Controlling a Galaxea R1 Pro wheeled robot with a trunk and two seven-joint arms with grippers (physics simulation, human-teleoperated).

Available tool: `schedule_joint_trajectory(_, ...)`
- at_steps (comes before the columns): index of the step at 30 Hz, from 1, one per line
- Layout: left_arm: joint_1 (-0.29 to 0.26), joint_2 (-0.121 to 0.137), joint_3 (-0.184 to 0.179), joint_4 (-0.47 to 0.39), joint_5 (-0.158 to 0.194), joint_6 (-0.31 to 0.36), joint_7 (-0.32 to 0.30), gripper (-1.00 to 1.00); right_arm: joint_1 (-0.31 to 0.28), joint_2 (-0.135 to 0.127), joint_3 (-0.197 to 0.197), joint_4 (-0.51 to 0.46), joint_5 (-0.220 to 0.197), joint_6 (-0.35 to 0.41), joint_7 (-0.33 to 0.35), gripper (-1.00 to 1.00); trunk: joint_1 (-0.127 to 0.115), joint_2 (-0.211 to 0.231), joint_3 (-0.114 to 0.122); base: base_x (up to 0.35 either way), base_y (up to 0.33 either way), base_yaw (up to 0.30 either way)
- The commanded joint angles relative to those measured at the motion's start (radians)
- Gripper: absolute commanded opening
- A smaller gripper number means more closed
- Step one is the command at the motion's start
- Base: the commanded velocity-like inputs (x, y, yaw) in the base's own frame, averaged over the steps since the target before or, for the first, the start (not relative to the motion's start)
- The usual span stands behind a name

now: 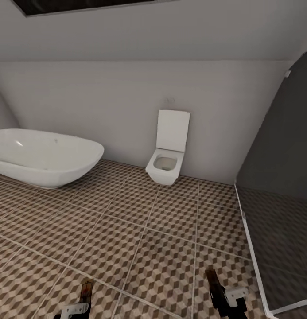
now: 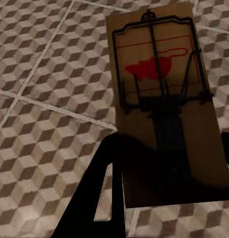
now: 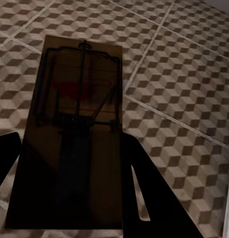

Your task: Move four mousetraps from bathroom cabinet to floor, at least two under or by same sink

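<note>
Mousetraps: one (image 2: 161,106) clamped in my left jaws (image 1: 84,294), another (image 3: 75,129) in my right (image 1: 217,288), above bathroom floor (image 1: 140,230). Sink unseen; I should turn and locate it before lowering either trap flat.

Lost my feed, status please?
Left hand shut on mousetrap. Right hand shut on second mousetrap. Above bathroom floor; bathtub, toilet ahead.

Mousetraps: two, one (image 2: 161,99) in the left end effector (image 2: 164,198), one (image 3: 75,129) in the right end effector (image 3: 70,198). Bathtub (image 1: 42,155): one. Toilet (image 1: 167,155): one.
</note>
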Motion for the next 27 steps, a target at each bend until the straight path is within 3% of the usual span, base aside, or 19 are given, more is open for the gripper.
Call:
schedule_joint_trajectory(1, -0.002, -0.001, -0.003, 0.004, 0.010, -0.004, -0.010, -1.00, 0.000, 0.000, 0.003, 0.001, 0.009, -0.002, -0.009, -1.00, 0.000, 0.000, 0.000, 0.000, 0.000, 0.255)
schedule_joint_trajectory(27, -0.002, -0.001, -0.003, 0.004, 0.010, -0.004, -0.010, -1.00, 0.000, 0.000, 0.003, 0.001, 0.009, -0.002, -0.009, -1.00, 0.000, 0.000, 0.028, 0.000, 0.000, 0.231)
